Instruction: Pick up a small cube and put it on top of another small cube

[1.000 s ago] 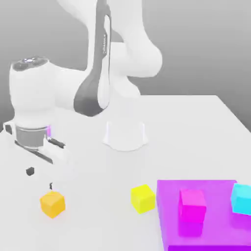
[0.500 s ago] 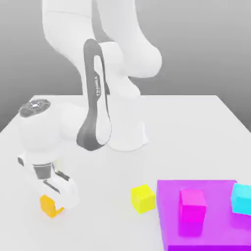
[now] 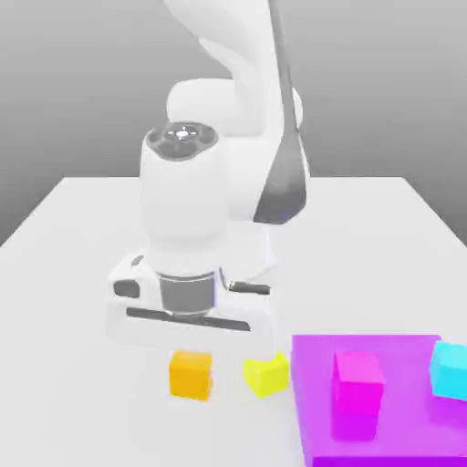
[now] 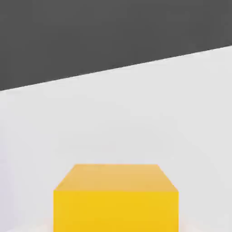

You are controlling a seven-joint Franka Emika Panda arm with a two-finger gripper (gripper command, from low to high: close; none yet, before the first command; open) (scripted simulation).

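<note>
1. Orange cube (image 3: pixel 191 374) hangs just under the white hand of the Panda arm (image 3: pixel 187 228), apparently clear of the white table (image 3: pixel 73 237); whether a gap lies beneath it I cannot confirm. The hand view shows the same cube (image 4: pixel 115 197) close up, with table behind it.
2. Gripper (image 3: pixel 191 358): clenched on the orange cube, jaws drawn in as far as its width allows. Fingers themselves are hidden by the hand's body in the exterior view.
3. Handling, as judgement: plain, flat-faced, sharp-edged block. Likely rigid and light, nothing fragile. Smooth faces could slip if the pinch is off-centre, so two opposite side faces, near mid-height, are the sensible hold. That appears to be the hold now.
4. Yellow cube (image 3: pixel 266 374) sits just beside the orange one, toward the exterior view's right, close but apart. Risk of nudging it on a low sideways carry.
5. Cyan cube (image 3: pixel 450 368), the target, rests on the magenta slab (image 3: pixel 319 438) at the exterior view's right edge, well apart from the hand.
6. Magenta cube (image 3: pixel 358 381) stands on the same slab between hand and target. A high carry would clear it.
7. Small top face on the target: placement needs squared, centred release.
</note>
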